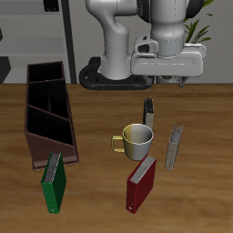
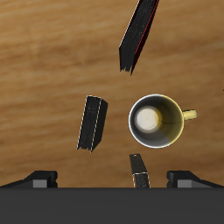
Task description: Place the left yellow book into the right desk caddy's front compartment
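Observation:
The left yellow book (image 1: 175,147) is a thin greyish-tan book standing upright on the table beside the mug; it also shows in the wrist view (image 2: 92,122). The right desk caddy (image 1: 47,111) is a long dark reddish-brown box with slanted partitions, at the table's far side from the book; it is out of the wrist view. My gripper (image 1: 168,80) hangs high above the table, behind the mug and the book. Its jaws are wide open and empty, with the fingertips (image 2: 42,178) at the frame's edge in the wrist view.
A yellow-rimmed mug (image 1: 136,139) stands mid-table. A short dark upright book (image 1: 149,113) stands just behind it. A red book (image 1: 141,180) lies in front of the mug. A green book (image 1: 55,182) lies at the caddy's front end.

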Controlling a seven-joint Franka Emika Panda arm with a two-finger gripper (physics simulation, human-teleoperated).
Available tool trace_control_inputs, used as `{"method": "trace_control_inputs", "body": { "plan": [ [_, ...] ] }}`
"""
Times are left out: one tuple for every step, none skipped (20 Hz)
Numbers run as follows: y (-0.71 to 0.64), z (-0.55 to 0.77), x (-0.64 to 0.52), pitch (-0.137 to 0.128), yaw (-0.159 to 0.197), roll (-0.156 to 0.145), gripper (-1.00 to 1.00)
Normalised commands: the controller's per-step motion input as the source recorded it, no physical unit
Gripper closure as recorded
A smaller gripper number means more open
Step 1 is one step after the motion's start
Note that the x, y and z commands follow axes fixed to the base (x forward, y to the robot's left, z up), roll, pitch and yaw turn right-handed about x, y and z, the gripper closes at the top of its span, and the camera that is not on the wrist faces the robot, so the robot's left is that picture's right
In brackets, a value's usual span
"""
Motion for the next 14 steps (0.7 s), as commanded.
{"method": "trace_control_inputs", "body": {
  "plan": [
    [0.31, -0.12, 0.36, -0.005, -0.058, -0.006, -1.0],
    [0.31, -0.17, 0.3, 0.027, -0.045, -0.016, -1.0],
    [0.12, -0.15, 0.5, -0.066, 0.031, -0.049, -1.0],
    [0.26, -0.15, 0.3, -0.011, 0.01, 0.046, -1.0],
    [0.15, -0.15, 0.26, 0.036, -0.055, -0.022, -1.0],
    [0.23, -0.11, 0.23, -0.069, 0.071, 0.029, -1.0],
    [0.08, -0.08, 0.18, -0.057, 0.067, 0.023, -1.0],
    [-0.13, -0.26, 0.32, 0.08, -0.171, -0.059, -1.0],
    [0.06, -0.21, 0.25, 0.022, 0.004, -0.003, -1.0],
    [0.06, -0.13, 0.18, -0.042, 0.047, 0.031, -1.0],
    [-0.13, -0.15, 0.15, 0.01, -0.104, -0.054, -1.0],
    [0.17, -0.36, 0.35, 0.013, -0.09, 0.032, -1.0],
    [0.0, 0.0, 0.0, 0.0, 0.0, 0.0, -1.0],
    [-0.06, -0.36, 0.22, -0.088, -0.056, -0.112, -1.0]
  ]
}}
